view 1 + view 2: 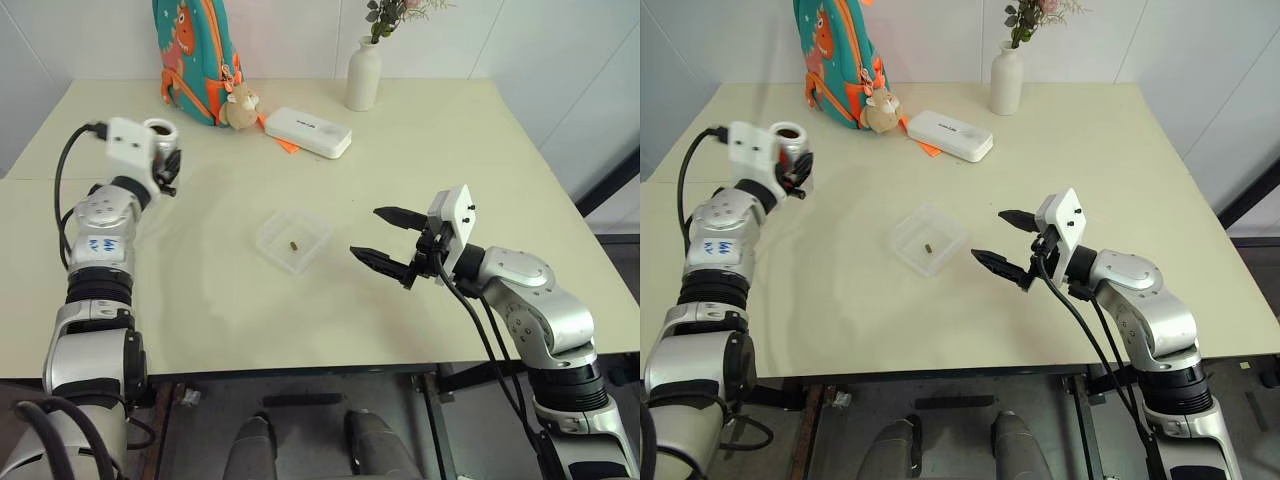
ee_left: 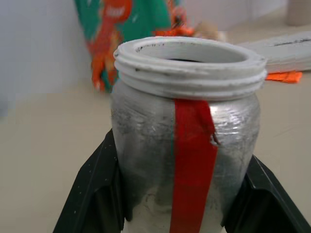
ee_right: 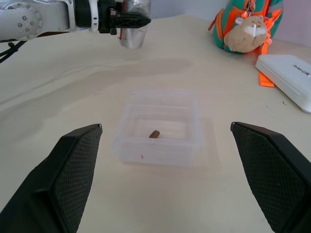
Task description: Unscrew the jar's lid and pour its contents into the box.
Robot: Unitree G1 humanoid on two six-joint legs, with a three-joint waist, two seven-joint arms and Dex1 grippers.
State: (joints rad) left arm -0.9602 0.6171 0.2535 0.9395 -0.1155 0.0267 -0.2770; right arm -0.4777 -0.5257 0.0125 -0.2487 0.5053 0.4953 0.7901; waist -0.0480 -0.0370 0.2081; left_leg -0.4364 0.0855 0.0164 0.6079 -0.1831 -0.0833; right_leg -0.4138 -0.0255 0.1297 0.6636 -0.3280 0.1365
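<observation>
1 jar [image 2: 187, 145], lidless, pinched upright by left gripper [image 1: 168, 165]; 1 bean [image 3: 154, 134] lay in 1 box [image 1: 292, 238]. Right gripper [image 1: 385, 238] fingers spread, empty. Jar's inside hard to see.

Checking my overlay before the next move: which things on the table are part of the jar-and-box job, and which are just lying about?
Job:
- jar, lid off, clamped upright in the left gripper
- box
- brown bit lying in the box
- right gripper, open and empty

Lying about:
- backpack
- plush toy
- white case
- vase

A pale cream table [image 1: 420, 150] stands against a white wall [image 1: 290, 30] under even light.
</observation>
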